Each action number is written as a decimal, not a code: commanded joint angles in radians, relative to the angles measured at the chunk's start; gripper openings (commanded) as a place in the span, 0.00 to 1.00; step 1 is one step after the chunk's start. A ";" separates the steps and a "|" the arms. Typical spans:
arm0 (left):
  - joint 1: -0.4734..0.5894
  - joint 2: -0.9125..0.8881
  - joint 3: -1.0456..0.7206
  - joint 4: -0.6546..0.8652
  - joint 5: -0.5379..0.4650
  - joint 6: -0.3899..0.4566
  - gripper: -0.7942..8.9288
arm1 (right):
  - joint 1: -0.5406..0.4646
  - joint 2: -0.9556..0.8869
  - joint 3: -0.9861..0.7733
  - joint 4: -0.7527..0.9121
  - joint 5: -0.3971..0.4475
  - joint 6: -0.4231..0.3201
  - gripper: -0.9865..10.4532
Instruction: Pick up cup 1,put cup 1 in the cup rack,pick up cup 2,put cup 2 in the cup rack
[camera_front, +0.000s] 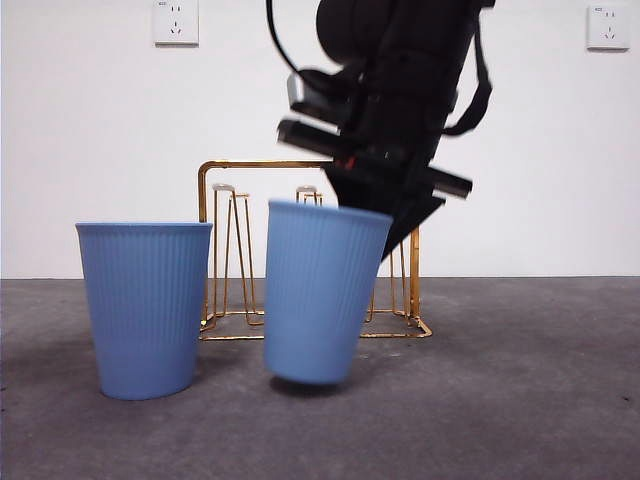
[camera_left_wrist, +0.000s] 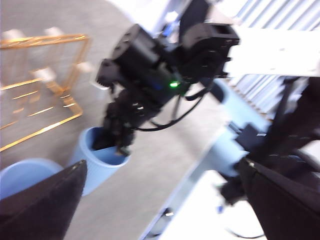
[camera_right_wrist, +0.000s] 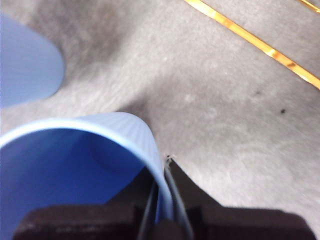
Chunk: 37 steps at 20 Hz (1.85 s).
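Both cups, one at nine o'clock (camera_front: 146, 305) and one at centre (camera_front: 320, 295), are light blue with fine vertical ribbing. The cup rack (camera_front: 250, 166) is gold wire, the table (camera_front: 520, 400) apparently mottled dark grey, the wall (camera_front: 90, 130) white.

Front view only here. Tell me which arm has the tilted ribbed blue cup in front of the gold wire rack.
Observer: The right tool has it. It pinches the lifted ribbed blue cup by its wall, one jaw inside and one outside.
Operator: Report the other arm.
Observer: The left tool is open and holds nothing.
Operator: Check inside the cup.
Observer: The right wrist view looks into it, and the part of the inside that shows is bare.
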 joint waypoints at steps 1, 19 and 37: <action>-0.010 0.011 0.004 0.084 0.071 -0.075 0.76 | 0.000 -0.102 0.002 0.003 0.003 -0.024 0.07; -0.302 0.197 0.004 1.215 -0.120 -0.704 0.76 | 0.001 -0.895 0.003 0.570 -0.043 -0.014 0.07; -0.652 0.481 0.004 1.838 -0.472 -0.718 0.76 | 0.002 -0.801 0.002 0.820 -0.177 0.017 0.07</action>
